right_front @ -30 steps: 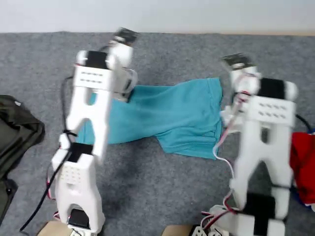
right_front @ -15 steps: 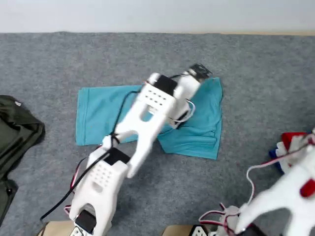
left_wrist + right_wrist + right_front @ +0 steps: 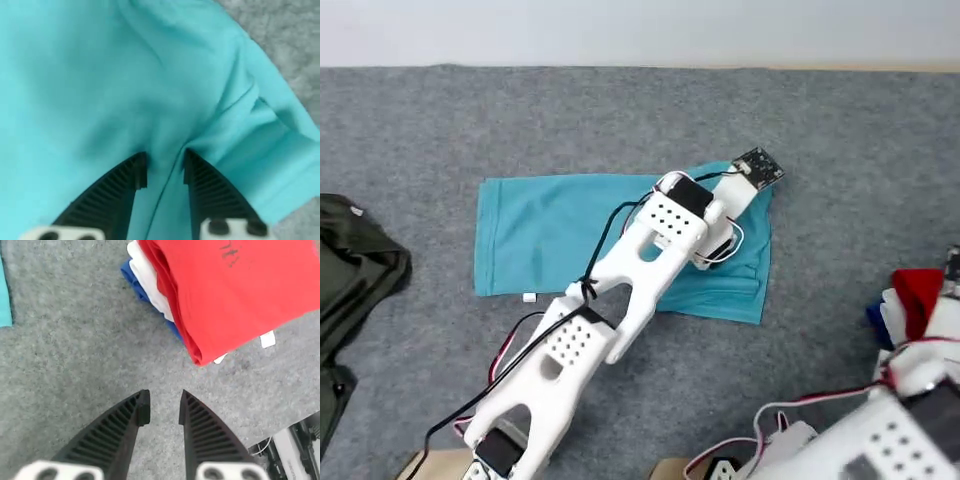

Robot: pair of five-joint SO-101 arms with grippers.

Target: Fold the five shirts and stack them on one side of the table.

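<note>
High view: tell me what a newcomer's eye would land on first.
The teal shirt spread in the middle catches the eye first, the white left arm stretched diagonally across it, the left gripper low over the cloth. Next, the red shirt tops a folded white-and-blue stack at the high view's right edge, near the right gripper.

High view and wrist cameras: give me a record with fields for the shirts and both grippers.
teal shirt: flat mid-table, apart from the stack
stack: red over white over blue
left gripper: open, over the teal shirt
right gripper: open, above grey table beside the stack
dark green garment: bunched at the opposite table edge
</note>
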